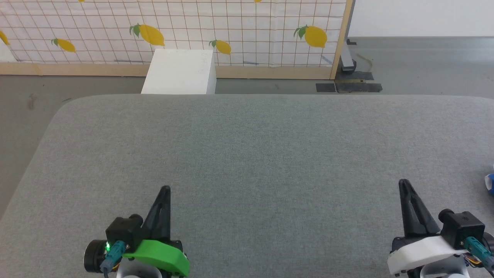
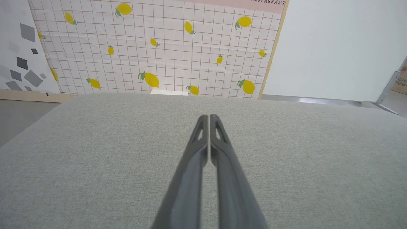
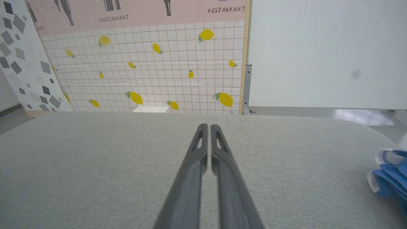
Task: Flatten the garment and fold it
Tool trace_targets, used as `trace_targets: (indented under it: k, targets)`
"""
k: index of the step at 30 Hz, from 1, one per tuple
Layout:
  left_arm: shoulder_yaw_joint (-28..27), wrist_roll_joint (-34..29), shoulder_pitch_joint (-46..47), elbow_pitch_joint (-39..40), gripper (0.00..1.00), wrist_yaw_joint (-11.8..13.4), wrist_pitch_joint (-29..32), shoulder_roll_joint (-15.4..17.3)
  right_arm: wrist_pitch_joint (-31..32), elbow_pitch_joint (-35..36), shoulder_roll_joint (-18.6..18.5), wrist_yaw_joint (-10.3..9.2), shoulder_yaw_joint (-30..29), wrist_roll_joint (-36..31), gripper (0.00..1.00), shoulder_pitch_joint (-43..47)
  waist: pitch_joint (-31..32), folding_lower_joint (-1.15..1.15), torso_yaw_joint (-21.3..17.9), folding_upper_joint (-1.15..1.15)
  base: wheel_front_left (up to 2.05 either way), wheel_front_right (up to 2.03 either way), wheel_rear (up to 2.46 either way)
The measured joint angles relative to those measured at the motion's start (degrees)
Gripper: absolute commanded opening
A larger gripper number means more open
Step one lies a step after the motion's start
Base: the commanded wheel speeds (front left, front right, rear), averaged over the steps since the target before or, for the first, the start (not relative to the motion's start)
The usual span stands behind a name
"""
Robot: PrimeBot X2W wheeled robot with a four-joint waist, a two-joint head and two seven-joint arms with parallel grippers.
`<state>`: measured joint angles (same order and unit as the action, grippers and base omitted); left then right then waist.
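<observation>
left gripper [image 1: 165, 190]: well above the desk's [image 1: 247, 146] near-left part, green cover at its wrist, fingers pointing toward the desk's far edge
left jaws: pressed together, tips meeting, just a thin slit between the fingers lower down; nothing pinched
left contact: only grey desk cloth under and ahead of the tips; they don't touch it
right gripper [image 1: 403, 184]: well above the desk's near-right part, white cover at its wrist, fingers also pointing toward the desk's far edge
right jaws: pressed together the same way, tips meeting; nothing pinched
right contact: bare desk cloth around the tips; not touching
garment [image 3: 389, 173]: bunched blue heap with a white edge, lying at the desk's right edge, well apart from both grippers; cut off by the frame, so its full shape can't be seen
desk: grey woven cover, rounded far corners
white box [image 1: 179, 71]: on the floor just beyond the desk's far edge, left of the middle
lemon-print panel [image 1: 231, 27]: upright beyond the desk's far edge, behind the white box, wooden frame
</observation>
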<state>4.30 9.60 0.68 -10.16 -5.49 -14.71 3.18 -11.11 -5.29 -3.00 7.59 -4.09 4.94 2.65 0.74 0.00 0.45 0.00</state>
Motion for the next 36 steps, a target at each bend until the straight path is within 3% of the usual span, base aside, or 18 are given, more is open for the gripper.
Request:
trace_targets:
  k: [36]
  targets:
    - [-0.75, -1.55, 0.00, 1.88, 0.00, 1.02, 3.28, 0.00, 2.37, 0.78, 0.00, 0.00, 0.78, -0.89, 0.00, -0.16, -0.17, 0.00, -0.11, 0.00, 0.00, 0.00, 0.00]
